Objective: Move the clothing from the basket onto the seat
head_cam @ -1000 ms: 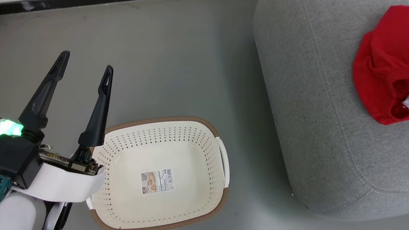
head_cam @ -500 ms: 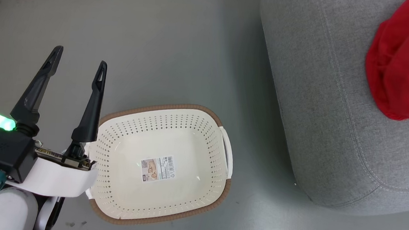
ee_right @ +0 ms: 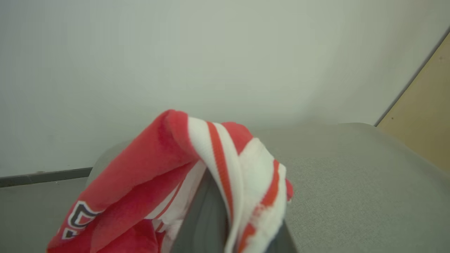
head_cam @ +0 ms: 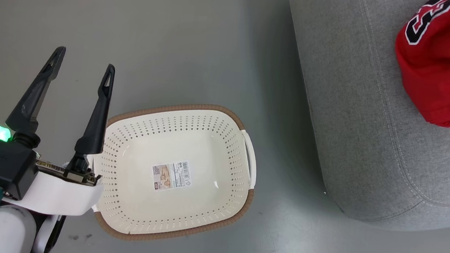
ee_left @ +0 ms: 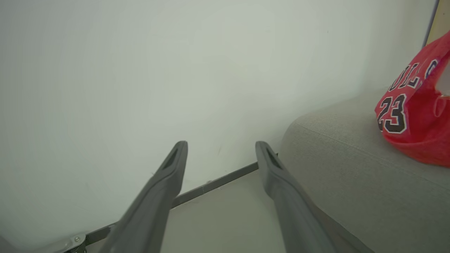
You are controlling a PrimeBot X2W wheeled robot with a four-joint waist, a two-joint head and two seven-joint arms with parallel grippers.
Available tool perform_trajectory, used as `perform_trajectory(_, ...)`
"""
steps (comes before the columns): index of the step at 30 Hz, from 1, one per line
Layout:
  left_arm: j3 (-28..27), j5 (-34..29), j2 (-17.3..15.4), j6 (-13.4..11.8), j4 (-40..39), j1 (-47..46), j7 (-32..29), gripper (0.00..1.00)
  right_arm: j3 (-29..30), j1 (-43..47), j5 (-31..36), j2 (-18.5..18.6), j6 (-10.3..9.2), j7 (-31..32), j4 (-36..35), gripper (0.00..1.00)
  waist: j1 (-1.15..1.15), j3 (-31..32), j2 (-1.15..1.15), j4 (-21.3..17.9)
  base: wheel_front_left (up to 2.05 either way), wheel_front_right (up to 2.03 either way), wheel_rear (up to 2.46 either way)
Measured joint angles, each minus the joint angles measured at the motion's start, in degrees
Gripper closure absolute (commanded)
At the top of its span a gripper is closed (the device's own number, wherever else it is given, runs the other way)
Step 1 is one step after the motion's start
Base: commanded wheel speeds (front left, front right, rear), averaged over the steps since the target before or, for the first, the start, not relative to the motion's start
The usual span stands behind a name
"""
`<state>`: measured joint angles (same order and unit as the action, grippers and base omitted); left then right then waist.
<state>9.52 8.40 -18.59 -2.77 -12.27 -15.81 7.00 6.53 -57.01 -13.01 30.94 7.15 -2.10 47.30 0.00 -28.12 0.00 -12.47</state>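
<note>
The cream basket (head_cam: pixel 182 106) with a brown rim stands on the floor with only a sticker label (head_cam: pixel 171 175) inside. To its right is the grey seat (head_cam: pixel 352 113), which also shows as seat (ee_left: pixel 344 168) and seat (ee_right: pixel 351 175). Red clothing (head_cam: pixel 446 68) with a black-white number is bunched over the seat's far right; clothing (ee_left: pixel 411 130) seems to hang from above. In the right wrist view clothing (ee_right: pixel 158 158) drapes over my right gripper (ee_right: pixel 211 203), which is shut on it. My left gripper (head_cam: pixel 85 58) is open and holds nothing, left of the basket; left gripper (ee_left: pixel 221 144) faces the wall.
Grey floor (head_cam: pixel 200 38) lies around the basket and between it and the seat. A pale wall with a dark baseboard (ee_left: pixel 211 182) stands behind the seat. A tan panel (ee_right: pixel 418 130) is at the far right.
The head camera has shifted, so the basket sits higher in the picture. The red clothing has come lower over the seat, and its number now shows. My left gripper stays open.
</note>
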Motion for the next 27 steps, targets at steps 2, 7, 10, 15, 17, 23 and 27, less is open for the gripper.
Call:
perform_trajectory(2,0.0,0.0,-0.2,0.0,-0.2,-0.2,-0.2,0.0,-0.4,0.5,0.7,0.0,0.01,0.0,1.1,1.0,0.0,-0.4,0.0,-0.1,0.0,0.0,0.0)
perform_trajectory(7,-0.1,0.0,-0.5,0.0,-0.9,-1.1,-0.3,0.0,-2.1,0.7,3.6,0.6,0.01,0.1,3.4,1.0,0.0,-1.3,0.0,-0.4,0.0,0.0,0.0)
perform_trajectory(10,-0.1,0.0,-0.5,0.0,-1.1,-1.1,-0.3,0.0,-3.2,1.3,4.8,2.4,0.01,0.2,5.3,1.0,0.0,-1.8,0.0,-0.6,0.0,0.0,0.0)
perform_trajectory(15,-0.7,0.0,-0.8,0.0,-1.2,-1.2,-0.3,0.0,-3.5,3.0,6.4,3.2,0.01,0.2,7.7,1.0,0.0,-2.7,0.0,-1.0,0.0,0.0,0.0)
perform_trajectory(17,-0.8,0.0,-0.9,0.0,-1.3,-1.2,-0.3,0.0,-3.4,3.0,6.4,3.0,0.01,0.1,8.7,1.0,0.0,-2.9,0.0,-1.2,0.0,0.0,0.0)
perform_trajectory(23,-0.8,-0.1,-1.0,0.0,-1.4,-1.2,-0.3,0.0,-2.8,3.0,5.9,2.5,0.01,-0.2,10.3,1.0,0.0,-3.3,0.0,-1.8,0.0,0.0,0.0)
perform_trajectory(27,-0.8,-0.1,-1.0,0.0,-1.4,-1.2,-0.3,0.0,-2.2,3.0,5.4,1.6,0.01,-1.0,11.1,0.78,0.0,-3.4,0.0,-2.3,0.0,0.0,0.0)
